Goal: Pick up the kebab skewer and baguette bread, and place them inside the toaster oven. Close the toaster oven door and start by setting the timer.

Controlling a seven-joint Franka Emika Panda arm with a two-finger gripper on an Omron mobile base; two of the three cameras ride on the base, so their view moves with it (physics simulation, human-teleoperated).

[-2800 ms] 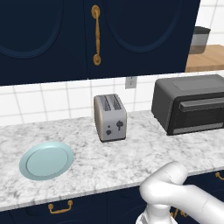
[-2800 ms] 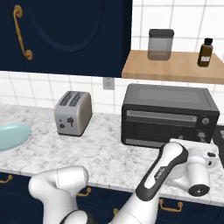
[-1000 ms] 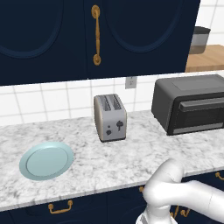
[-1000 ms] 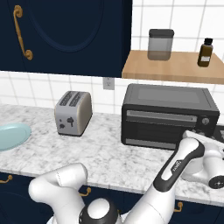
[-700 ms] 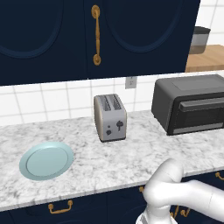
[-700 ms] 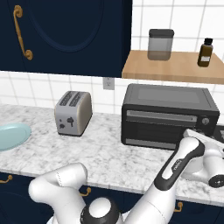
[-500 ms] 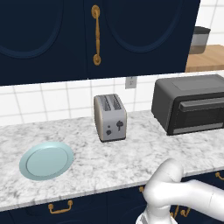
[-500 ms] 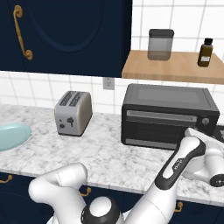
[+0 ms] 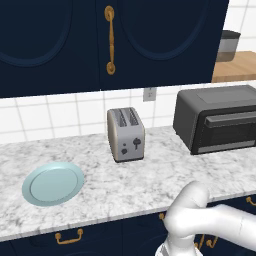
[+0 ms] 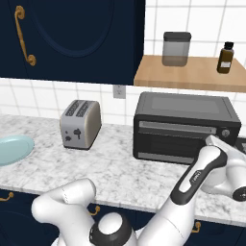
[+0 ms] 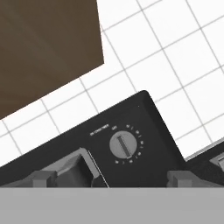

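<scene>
The toaster oven (image 10: 185, 126) is a dark box at the right of the counter, also seen in the left base view (image 9: 217, 125). The toaster oven door (image 10: 175, 141) is shut, with its bar handle (image 10: 178, 126) along the top edge. In the hand view the oven's right panel is close and tilted, with the round grey timer knob (image 11: 124, 146) at its middle. My gripper (image 11: 111, 179) is open, its fingertips (image 11: 43, 177) spread below the knob and apart from it. The kebab skewer and the baguette bread are out of view.
A silver two-slot toaster (image 10: 80, 124) and a pale blue plate (image 9: 53, 182) stand left of the oven on the marble counter (image 9: 150, 175). Above the oven a wooden shelf (image 10: 192, 74) carries a jar (image 10: 176, 48) and a brown bottle (image 10: 225, 56). Dark cabinets hang overhead.
Since the earliest frames my hand has shifted right and slightly up, toward the oven's right end. Over the last second it has barely moved. The jaws have stayed open.
</scene>
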